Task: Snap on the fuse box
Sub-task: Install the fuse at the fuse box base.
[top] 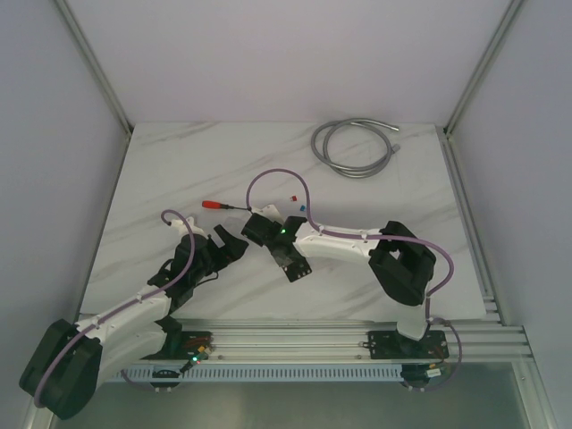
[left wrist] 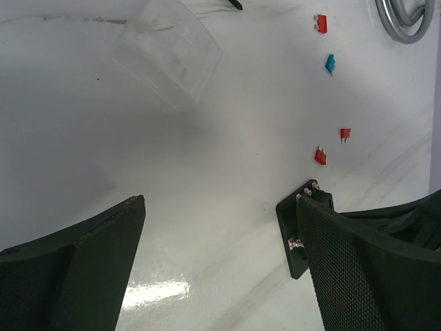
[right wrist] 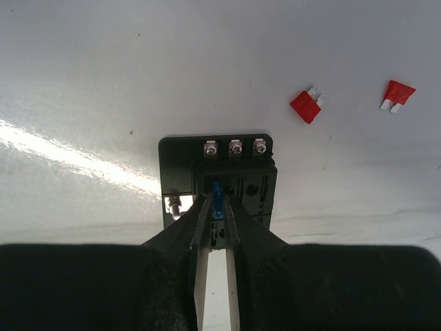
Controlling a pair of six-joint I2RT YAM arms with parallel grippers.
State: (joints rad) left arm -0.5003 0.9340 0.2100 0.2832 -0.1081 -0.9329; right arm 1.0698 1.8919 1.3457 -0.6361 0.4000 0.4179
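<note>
Two red fuses [right wrist: 306, 105]: loose on the table [right wrist: 103, 69], near the fuse box [right wrist: 255, 183].
Fuse box: flat on the table beneath your right gripper [right wrist: 217, 210]; three screws along its far edge; lettering too small to read.
Right jaws: opening slightly around a blue fuse [right wrist: 217, 192] at the box's face.
Left gripper [left wrist: 220, 207]: spread wide, empty; box just beside its right finger.

Your white marbled table [top: 170, 170], pale lilac walls [top: 286, 54] on three sides, metal corner posts [top: 94, 67], slotted rail [top: 295, 338] nearest you, soft glare.
</note>
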